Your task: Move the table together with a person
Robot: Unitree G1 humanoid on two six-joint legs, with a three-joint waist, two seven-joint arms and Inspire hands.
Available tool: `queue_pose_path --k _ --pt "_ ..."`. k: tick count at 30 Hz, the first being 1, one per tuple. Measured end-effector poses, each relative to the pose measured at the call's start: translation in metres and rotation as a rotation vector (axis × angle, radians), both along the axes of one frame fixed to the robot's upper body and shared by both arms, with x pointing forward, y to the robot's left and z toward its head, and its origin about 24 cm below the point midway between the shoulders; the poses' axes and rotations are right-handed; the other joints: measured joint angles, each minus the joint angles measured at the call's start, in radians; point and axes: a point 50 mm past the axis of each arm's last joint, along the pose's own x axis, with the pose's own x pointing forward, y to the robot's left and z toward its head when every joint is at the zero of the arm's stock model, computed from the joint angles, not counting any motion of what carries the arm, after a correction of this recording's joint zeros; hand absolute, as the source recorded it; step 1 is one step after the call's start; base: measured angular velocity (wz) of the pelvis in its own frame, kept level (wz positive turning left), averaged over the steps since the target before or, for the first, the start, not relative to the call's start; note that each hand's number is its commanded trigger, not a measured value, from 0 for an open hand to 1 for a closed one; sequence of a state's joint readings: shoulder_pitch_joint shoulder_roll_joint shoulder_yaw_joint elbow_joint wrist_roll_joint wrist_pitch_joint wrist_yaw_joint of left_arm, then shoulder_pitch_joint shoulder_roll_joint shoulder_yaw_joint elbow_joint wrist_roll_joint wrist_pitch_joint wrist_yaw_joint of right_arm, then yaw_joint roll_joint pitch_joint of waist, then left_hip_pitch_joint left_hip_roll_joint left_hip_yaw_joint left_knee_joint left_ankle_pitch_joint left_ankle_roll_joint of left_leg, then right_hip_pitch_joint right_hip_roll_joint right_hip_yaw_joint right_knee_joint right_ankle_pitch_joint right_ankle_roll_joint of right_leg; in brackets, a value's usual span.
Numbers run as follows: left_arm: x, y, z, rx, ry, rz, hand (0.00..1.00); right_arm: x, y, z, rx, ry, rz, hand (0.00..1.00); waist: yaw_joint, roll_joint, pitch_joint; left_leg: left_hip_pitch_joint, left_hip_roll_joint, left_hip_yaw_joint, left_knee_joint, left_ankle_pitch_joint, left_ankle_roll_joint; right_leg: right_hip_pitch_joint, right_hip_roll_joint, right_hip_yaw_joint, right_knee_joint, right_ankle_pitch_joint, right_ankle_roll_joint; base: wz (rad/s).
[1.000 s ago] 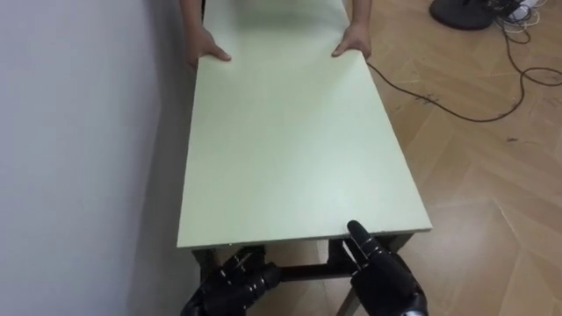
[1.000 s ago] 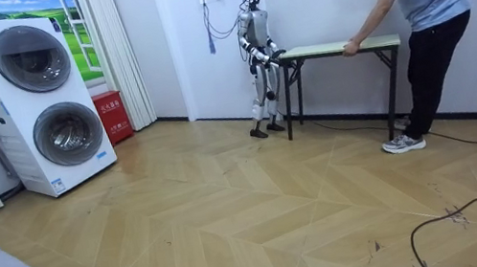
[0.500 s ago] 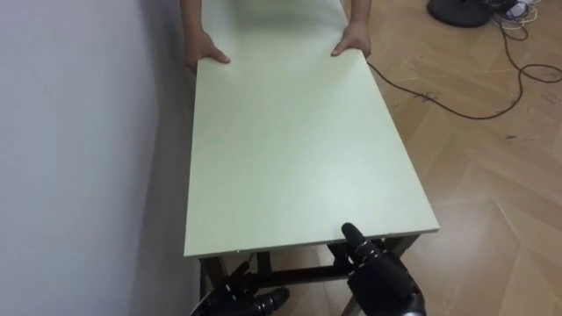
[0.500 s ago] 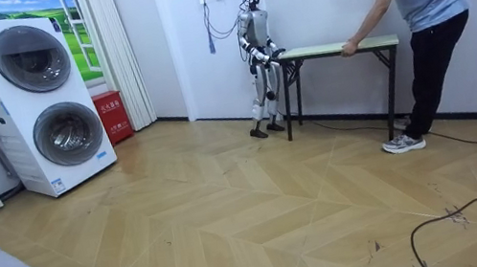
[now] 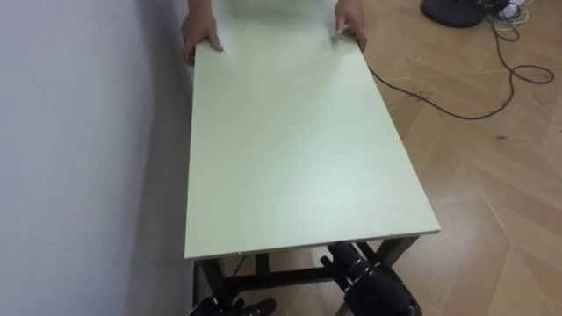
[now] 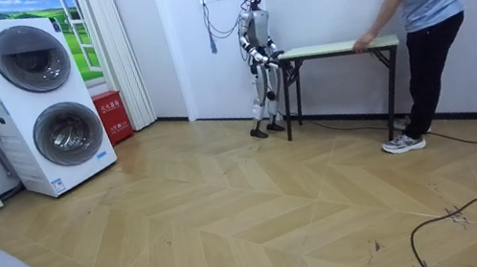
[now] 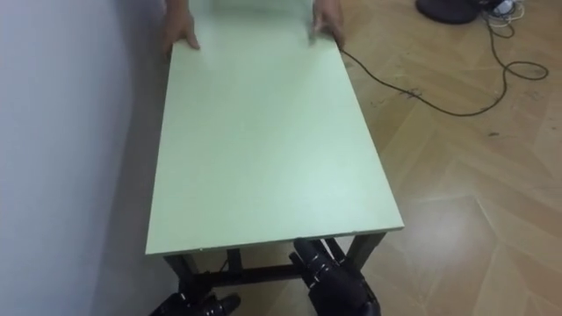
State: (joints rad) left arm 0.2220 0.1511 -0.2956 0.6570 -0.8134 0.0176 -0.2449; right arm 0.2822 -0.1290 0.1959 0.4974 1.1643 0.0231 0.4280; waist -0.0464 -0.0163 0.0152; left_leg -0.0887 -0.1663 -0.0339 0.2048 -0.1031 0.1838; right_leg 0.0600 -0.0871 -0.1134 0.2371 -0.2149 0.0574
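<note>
Wall (image 5: 79,132) at 9 o'clock runs close beside table (image 5: 290,149); left hand (image 5: 230,306) at 7 o'clock under near edge, you can't tell its grasp; it looks stiff, smooth-topped, likely slippery, so lift by dark frame rail (image 5: 285,278); person's hands (image 5: 200,31) hold 12 o'clock corners; right hand (image 5: 369,283) at 5 o'clock, grasp also unclear.

Pale-green table (image 5: 290,132) (black legs (image 5: 397,249)); floor (image 5: 492,193) — herringbone.
</note>
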Motion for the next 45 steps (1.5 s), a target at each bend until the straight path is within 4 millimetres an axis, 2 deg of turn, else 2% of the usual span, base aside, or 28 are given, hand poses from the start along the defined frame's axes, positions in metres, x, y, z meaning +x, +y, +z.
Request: queue_pose_path --k 9,18,20,26,29,34,36,38,41,45 --pt "-0.004 0.003 -0.003 0.006 0.018 0.008 0.0 -0.028 -0.01 -0.018 -0.112 0.087 0.092 0.0 0.0 0.003 -0.0061 0.008 0.0 0.001 -0.001 0.002 0.005 0.012 0.0 0.004 -0.017 0.001 -0.001 0.0" --pt "-0.019 0.017 -0.013 0.115 0.094 -0.044 0.0 -0.061 -0.037 -0.037 -0.186 0.26 0.048 0.0 -0.001 0.005 -0.0039 0.03 0.002 0.001 -0.007 -0.005 -0.006 0.032 0.002 0.002 -0.016 0.001 -0.001 0.0" --pt "-0.021 0.021 -0.014 0.143 0.106 -0.029 0.0 -0.067 -0.039 -0.04 -0.203 0.287 0.049 0.0 -0.003 0.0 -0.0012 0.032 0.002 0.001 -0.011 -0.006 -0.006 0.033 0.002 0.003 -0.018 0.001 -0.001 0.0" --pt "-0.036 0.039 -0.022 0.222 0.185 0.072 0.0 -0.08 -0.045 -0.049 -0.255 0.368 0.058 0.0 0.002 -0.007 -0.002 0.034 0.007 0.003 -0.018 -0.007 -0.01 0.03 0.007 0.003 -0.018 0.0 -0.001 0.0" --pt "-0.047 0.043 -0.027 0.262 0.24 0.087 0.0 -0.094 -0.048 -0.055 -0.283 0.45 0.065 0.0 0.008 -0.012 -0.0018 0.034 0.011 0.004 -0.018 -0.01 -0.014 0.029 0.011 0.004 -0.019 0.003 -0.004 -0.02" --pt "-0.066 0.05 -0.034 0.335 0.334 0.113 0.0 -0.137 -0.058 -0.064 -0.338 0.698 0.019 0.0 0.011 -0.014 -0.0031 0.061 0.016 0.007 -0.025 -0.012 -0.016 0.055 0.015 0.003 -0.032 0.004 -0.007 -0.04" --pt "-0.071 0.052 -0.035 0.357 0.364 0.117 0.0 -0.139 -0.058 -0.065 -0.342 0.733 -0.006 0.0 0.01 -0.016 -0.0039 0.065 0.018 0.016 -0.027 -0.015 -0.02 0.062 0.016 0.004 -0.04 0.004 -0.007 -0.13" --pt "-0.076 0.055 -0.037 0.384 0.402 0.112 0.0 -0.141 -0.057 -0.067 -0.352 0.767 -0.009 0.0 0.011 -0.019 -0.0115 0.069 0.02 0.023 -0.028 -0.018 -0.023 0.07 0.018 0.004 -0.052 0.004 -0.007 -0.13" --pt "-0.082 0.056 -0.039 0.439 0.448 0.099 0.0 -0.144 -0.055 -0.068 -0.369 0.81 -0.012 0.0 0.013 -0.021 -0.0104 0.083 0.026 0.026 -0.026 -0.026 -0.029 0.084 0.023 0.001 -0.054 0.004 -0.007 -0.05" --pt "-0.08 0.057 -0.039 0.514 0.472 0.08 0.0 -0.135 -0.059 -0.069 -0.468 0.828 0.066 0.0 0.018 -0.02 -0.0107 0.083 0.031 0.025 -0.032 -0.034 -0.037 0.083 0.027 0.001 -0.054 0.004 -0.007 0.0"
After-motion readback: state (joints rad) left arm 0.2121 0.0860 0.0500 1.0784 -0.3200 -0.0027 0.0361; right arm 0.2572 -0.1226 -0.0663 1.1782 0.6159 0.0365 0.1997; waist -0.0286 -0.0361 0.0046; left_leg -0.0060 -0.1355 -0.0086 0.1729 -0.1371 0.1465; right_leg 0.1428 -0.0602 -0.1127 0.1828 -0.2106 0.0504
